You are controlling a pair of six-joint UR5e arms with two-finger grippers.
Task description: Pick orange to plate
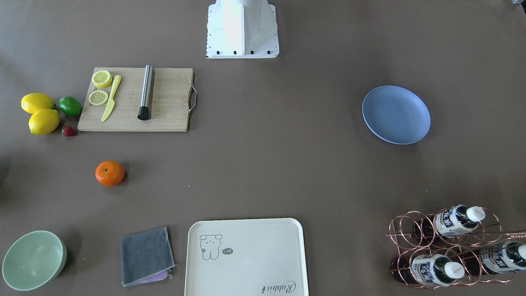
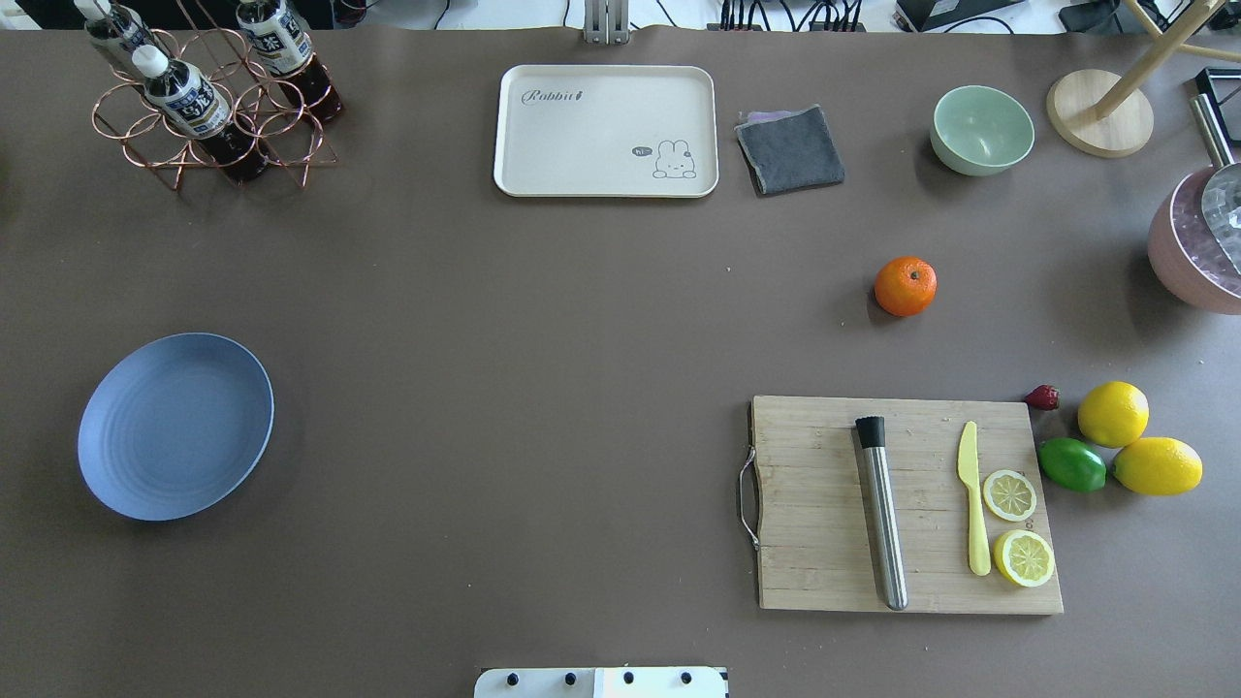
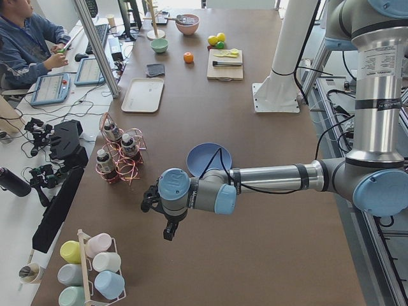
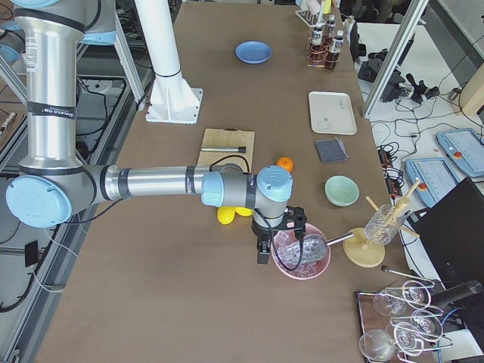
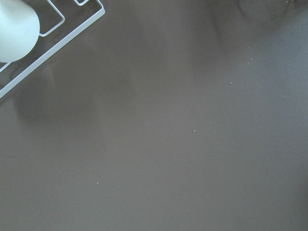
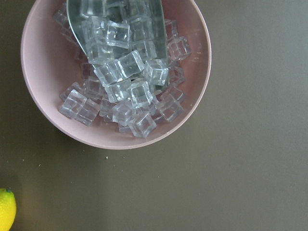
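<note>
The orange (image 2: 906,286) lies alone on the brown table on the robot's right side, between the cutting board and the green bowl; it also shows in the front view (image 1: 109,173). The empty light-blue plate (image 2: 175,426) sits far off on the robot's left side (image 1: 396,114). Neither gripper shows in the overhead or front views. In the exterior left view, my left gripper (image 3: 167,234) hangs over bare table on the near side of the plate (image 3: 204,156). In the exterior right view, my right gripper (image 4: 262,255) hovers at the pink ice bowl, past the orange (image 4: 285,163). I cannot tell either gripper's state.
A wooden cutting board (image 2: 824,504) holds a steel muddler, a yellow knife and lemon slices. Two lemons (image 2: 1112,414), a lime (image 2: 1071,464) and a strawberry lie beside it. Along the far edge stand a green bowl (image 2: 981,129), grey cloth (image 2: 790,148), cream tray (image 2: 606,131) and bottle rack (image 2: 208,107). The pink ice bowl (image 6: 115,72) is at the right end.
</note>
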